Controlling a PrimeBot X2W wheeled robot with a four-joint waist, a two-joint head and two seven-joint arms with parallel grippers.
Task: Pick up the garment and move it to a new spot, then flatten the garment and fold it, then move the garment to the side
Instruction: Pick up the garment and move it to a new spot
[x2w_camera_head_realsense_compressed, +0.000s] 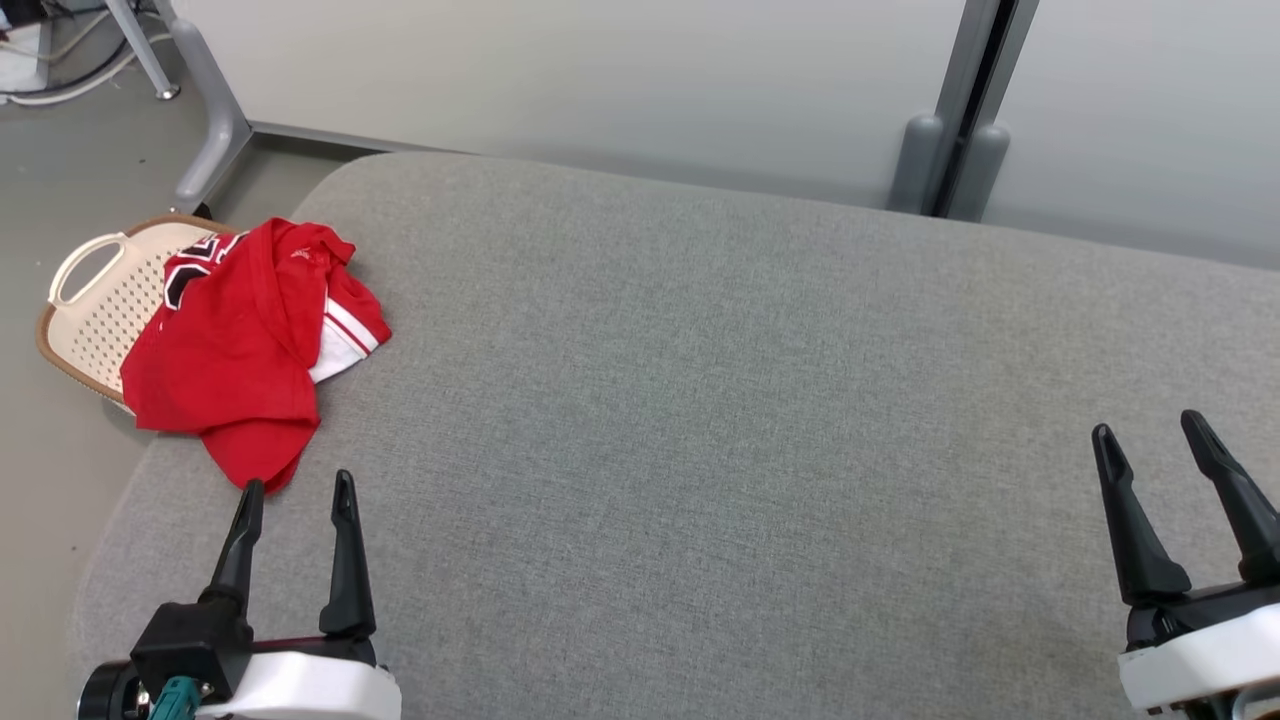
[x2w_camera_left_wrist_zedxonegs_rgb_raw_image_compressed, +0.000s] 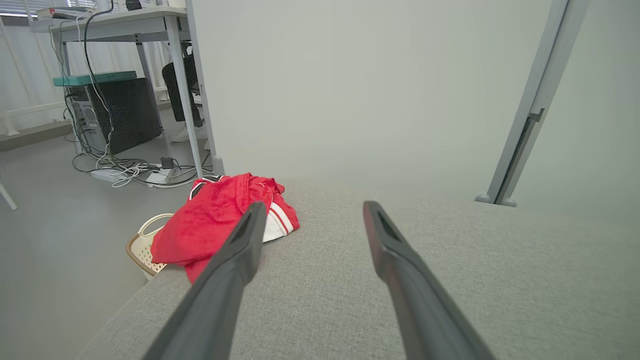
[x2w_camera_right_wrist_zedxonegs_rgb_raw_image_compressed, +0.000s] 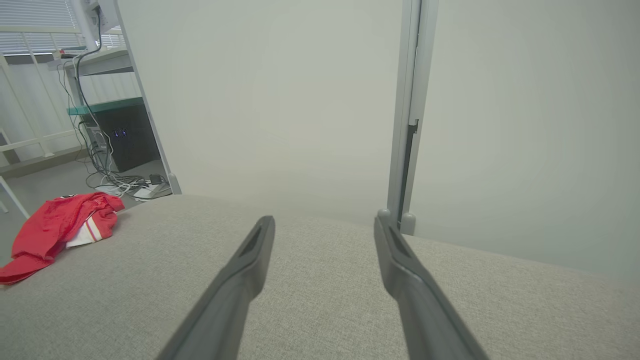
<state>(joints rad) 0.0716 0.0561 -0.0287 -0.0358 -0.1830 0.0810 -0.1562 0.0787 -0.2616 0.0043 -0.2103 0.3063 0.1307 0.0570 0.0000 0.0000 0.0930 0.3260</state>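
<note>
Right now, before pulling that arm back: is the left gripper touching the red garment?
No: in the head view, a fingertip of the left gripper meets the garment hem, but the gripper is well above it.

Bright, even, soft light; wrist views blurred at edges

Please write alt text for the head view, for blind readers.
A crumpled red garment lies at the left edge of a grey cushion, partly over a cream basket. Both tools are open: the left tool beside the garment, the right tool at lower right.
</note>
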